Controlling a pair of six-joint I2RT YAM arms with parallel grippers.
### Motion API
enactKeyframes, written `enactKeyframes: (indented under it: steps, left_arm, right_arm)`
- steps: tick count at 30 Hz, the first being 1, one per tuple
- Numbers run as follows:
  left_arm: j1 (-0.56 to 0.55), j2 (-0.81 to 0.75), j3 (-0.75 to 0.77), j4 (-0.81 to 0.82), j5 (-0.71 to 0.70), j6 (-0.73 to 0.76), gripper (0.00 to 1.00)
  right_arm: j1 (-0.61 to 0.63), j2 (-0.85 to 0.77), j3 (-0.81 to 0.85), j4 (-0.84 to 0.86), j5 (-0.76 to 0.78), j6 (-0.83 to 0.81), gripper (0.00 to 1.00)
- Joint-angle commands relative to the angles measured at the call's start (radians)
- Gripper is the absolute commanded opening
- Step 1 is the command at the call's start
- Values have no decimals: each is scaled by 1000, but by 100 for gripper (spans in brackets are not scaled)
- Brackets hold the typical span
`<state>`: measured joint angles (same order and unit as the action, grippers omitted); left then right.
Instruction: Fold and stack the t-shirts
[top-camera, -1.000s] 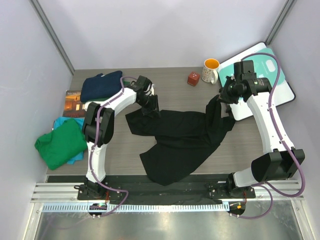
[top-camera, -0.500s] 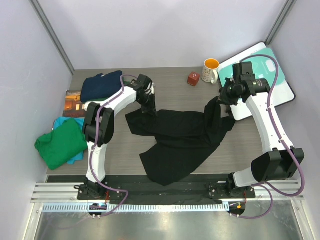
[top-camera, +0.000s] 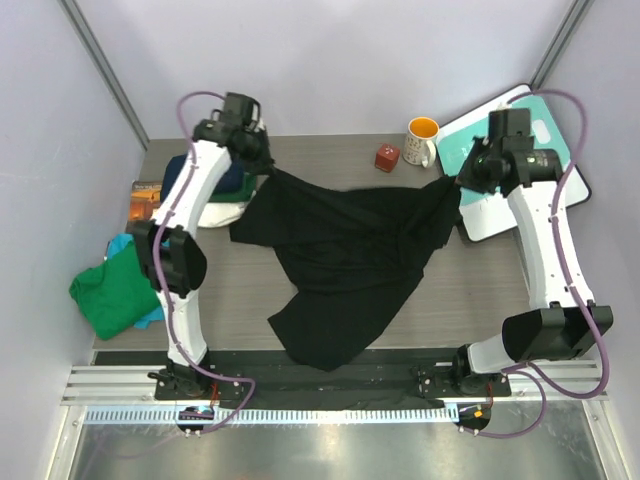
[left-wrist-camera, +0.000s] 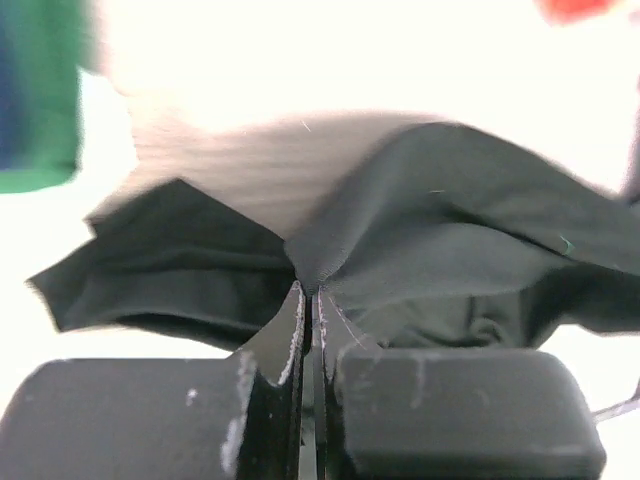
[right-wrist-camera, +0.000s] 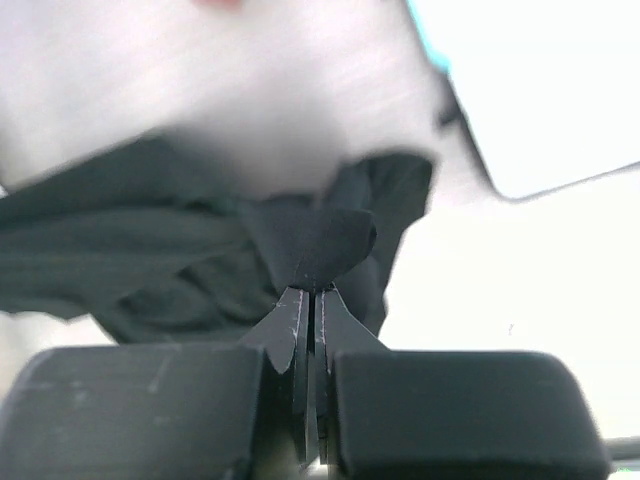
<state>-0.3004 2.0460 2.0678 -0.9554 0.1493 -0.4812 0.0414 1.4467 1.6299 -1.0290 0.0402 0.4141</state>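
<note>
Cloth of the black t-shirt (top-camera: 345, 255) spans the middle of the tabletop (top-camera: 470, 300), raised near the far edge between left claw (top-camera: 265, 166) and right claw (top-camera: 458, 182). Wrist views alone show each claw clamped on a black fold. Only overhead shows its loose end lying toward the near edge.

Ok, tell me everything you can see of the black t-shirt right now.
The black t-shirt is soft, matte cloth, wrinkled, with no print showing. Its far edge hangs slack between the left gripper and the right gripper, each shut on a pinched bit of cloth. From there it sags in folds onto the table, narrowing to a rumpled tip toward the near edge. Sleeves and collar cannot be made out.
</note>
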Motion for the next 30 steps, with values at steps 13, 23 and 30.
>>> enactKeyframes:
  steps: [13,23,30]
  left_arm:
    - [236,-495,-14,-34,-273,-132,0]
    - [276,-610,59,-94,-470,-186,0]
    - [276,-671,83,-108,-516,-221,0]
  right_arm:
    - [-67,89,634,95,13,17,1]
    - [-115,115,909,113,-75,35,1]
    - [-178,84,969,227,-204,81,1]
